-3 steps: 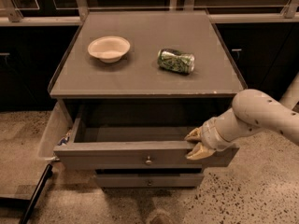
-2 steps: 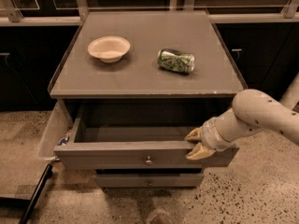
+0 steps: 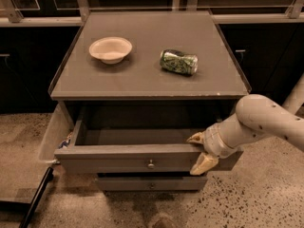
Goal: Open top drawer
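The top drawer (image 3: 118, 161), a grey wooden drawer with one small round metal knob (image 3: 151, 164) at its centre, stands pulled out from under the cabinet top, and its inside looks empty. My gripper (image 3: 199, 151) is at the right end of the drawer's front panel. One finger (image 3: 195, 137) hooks over the panel's top edge on the inside. The other finger (image 3: 203, 164) hangs clear of the outer face. The panel sits between them. My pale arm (image 3: 259, 120) comes in from the right.
On the cabinet top (image 3: 142, 80) stand a white bowl (image 3: 110, 49) and a crushed green can (image 3: 178, 62). A shorter drawer front (image 3: 152, 183) shows below the open one. A pale bin (image 3: 52, 132) hangs at the cabinet's left side. A dark bar (image 3: 35, 198) crosses the speckled floor at lower left.
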Action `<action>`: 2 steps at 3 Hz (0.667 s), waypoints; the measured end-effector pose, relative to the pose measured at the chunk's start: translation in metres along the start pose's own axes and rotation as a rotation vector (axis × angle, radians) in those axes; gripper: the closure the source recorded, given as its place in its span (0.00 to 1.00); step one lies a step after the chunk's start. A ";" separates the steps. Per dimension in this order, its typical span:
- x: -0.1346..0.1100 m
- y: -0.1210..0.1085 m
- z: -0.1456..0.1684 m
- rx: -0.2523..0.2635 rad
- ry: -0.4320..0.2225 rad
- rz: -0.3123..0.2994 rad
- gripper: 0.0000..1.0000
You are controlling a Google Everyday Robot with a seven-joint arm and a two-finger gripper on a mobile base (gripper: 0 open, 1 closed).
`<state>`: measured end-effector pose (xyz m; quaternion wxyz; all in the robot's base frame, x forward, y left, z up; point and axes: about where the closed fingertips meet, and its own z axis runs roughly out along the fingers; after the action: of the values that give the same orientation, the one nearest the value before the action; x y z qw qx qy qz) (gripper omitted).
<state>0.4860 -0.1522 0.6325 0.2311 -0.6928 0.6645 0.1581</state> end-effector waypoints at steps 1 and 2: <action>0.000 0.024 -0.002 -0.005 -0.019 -0.013 0.14; 0.005 0.046 -0.009 0.000 -0.037 -0.013 0.37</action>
<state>0.4401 -0.1612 0.6324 0.2444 -0.6941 0.6556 0.1692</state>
